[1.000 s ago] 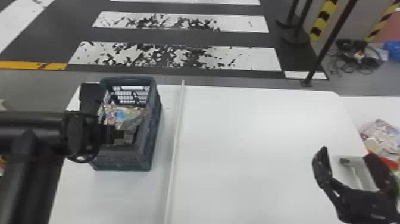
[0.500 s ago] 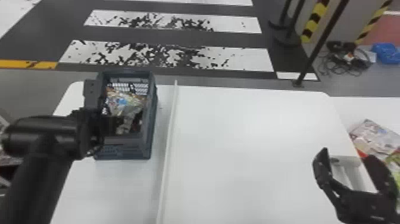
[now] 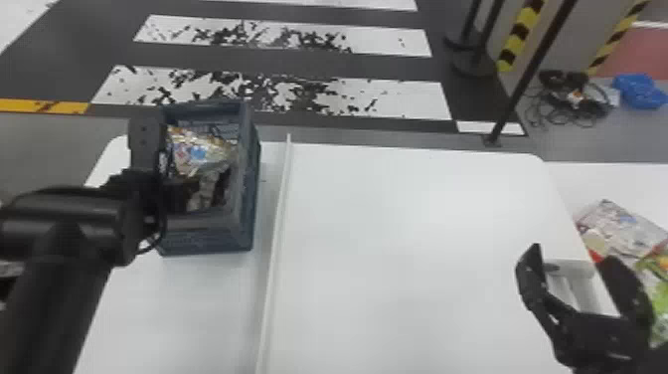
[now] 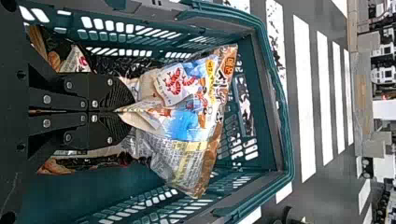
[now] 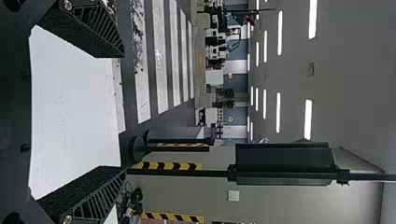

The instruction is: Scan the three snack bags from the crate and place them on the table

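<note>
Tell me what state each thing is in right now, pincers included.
Multicoloured printed plastic snack bag: pinched, creased
Black left pincer: shut on that bag
Dark rectangular plastic crate: upright, open-topped
Black right pincer: open, empty
Pale printed packet: lying down

Count as ff. Crate (image 3: 243, 229): 1. Snack bags in crate: 1 at front (image 4: 187, 126), plus min. 2 partly hidden, exact no. unclear. Packs (image 3: 616, 229) at R side, head view: min. 2. Grippers: 2 total, i.e. 1 L gripper (image 3: 179, 195), 1 R gripper (image 3: 571, 252). White table surfaces: 2, viz. main table (image 3: 422, 224) & side table (image 3: 611, 184). Divider strip (image 3: 278, 233): 1. Black posts (image 3: 539, 64), head view: 3. Yel./blk. striped strips (image 3: 522, 32), same view: 2. Cable heap (image 3: 576, 99): 1. Blue bundle (image 3: 638, 89): 1. Ceiling lights (image 5: 308, 119), R wrist view: min. 8.
</note>
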Robot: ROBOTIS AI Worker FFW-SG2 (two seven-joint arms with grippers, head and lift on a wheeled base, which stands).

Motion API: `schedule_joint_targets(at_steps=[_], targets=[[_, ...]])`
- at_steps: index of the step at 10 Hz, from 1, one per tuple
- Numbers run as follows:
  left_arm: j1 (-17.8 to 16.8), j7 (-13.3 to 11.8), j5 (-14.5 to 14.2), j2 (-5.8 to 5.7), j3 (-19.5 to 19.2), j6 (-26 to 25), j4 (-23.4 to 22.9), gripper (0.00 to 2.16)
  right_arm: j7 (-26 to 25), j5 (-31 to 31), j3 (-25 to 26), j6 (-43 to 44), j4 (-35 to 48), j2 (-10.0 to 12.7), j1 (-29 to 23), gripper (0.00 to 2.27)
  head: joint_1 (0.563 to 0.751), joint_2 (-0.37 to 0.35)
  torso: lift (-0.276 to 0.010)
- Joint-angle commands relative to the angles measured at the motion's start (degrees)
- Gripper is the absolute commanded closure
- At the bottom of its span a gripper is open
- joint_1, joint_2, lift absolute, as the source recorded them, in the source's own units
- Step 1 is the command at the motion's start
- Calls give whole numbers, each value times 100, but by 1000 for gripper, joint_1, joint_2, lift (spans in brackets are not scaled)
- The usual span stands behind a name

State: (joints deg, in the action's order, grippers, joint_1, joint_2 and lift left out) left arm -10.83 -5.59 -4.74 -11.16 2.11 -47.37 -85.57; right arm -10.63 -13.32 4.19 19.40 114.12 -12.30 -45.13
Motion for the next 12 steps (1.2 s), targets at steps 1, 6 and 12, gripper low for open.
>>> schedule_joint_targets(at_steps=[1,6,12], targets=[[2,49,34,17,26,-990,-347,1919,0,-21,12,15,-4,0,4,66,695,-54,-36],[98,673,808,-45,527,-2238,-848,2027,9,-127,30,103,40,0,-75,66,695,-33,-36],[889,1649,1405,-80,967,-1588,-1867,2091,9,-188,65,419,93,26,-268,66,695,-24,-36]])
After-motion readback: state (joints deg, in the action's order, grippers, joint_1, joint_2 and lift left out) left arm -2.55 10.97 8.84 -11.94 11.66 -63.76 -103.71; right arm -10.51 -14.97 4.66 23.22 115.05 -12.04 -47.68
